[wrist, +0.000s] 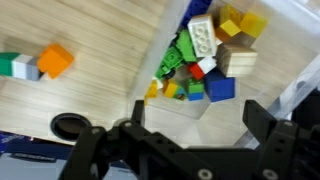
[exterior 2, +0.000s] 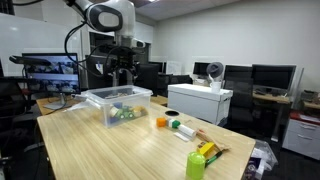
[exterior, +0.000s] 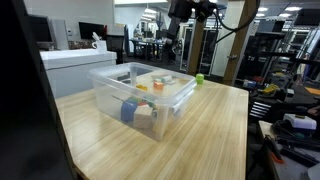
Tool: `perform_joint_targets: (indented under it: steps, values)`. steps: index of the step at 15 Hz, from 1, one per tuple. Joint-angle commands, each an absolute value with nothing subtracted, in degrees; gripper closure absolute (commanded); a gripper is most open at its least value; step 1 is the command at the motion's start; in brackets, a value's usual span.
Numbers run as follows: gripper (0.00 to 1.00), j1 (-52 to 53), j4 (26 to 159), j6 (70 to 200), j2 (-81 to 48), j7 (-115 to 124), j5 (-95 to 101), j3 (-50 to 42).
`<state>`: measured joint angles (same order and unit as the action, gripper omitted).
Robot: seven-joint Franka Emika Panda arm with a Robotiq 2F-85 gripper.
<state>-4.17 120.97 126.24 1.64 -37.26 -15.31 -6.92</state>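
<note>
My gripper (wrist: 198, 115) hangs high above a clear plastic bin (exterior 2: 118, 106) on the wooden table, jaws spread wide with nothing between them. In an exterior view the gripper (exterior 2: 122, 68) sits just over the bin's far side. Looking down from the wrist, several coloured toy blocks (wrist: 205, 60) lie heaped inside the bin: green, yellow, blue, red and white ones. An orange block (wrist: 55, 60) and a green-and-white block (wrist: 18, 66) rest on the table outside the bin. The bin (exterior: 140, 95) also shows blocks and a blue item inside.
A green bottle (exterior 2: 195, 166) and a yellow-and-red packet (exterior 2: 211, 152) lie near the table's front edge. A small green object (exterior: 199, 78) stands beyond the bin. A black ring (wrist: 68, 126) lies on the table. Desks, monitors and shelving surround the table.
</note>
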Motion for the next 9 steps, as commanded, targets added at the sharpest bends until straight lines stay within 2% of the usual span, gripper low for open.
perform_joint_targets:
  steps: [1,9]
  values:
    - [0.00,-8.42,116.00,130.73,-4.55,-36.90,-14.62,-10.30]
    - [0.00,-18.35,107.20,140.84,-19.81,-24.64,-6.19,-15.86]
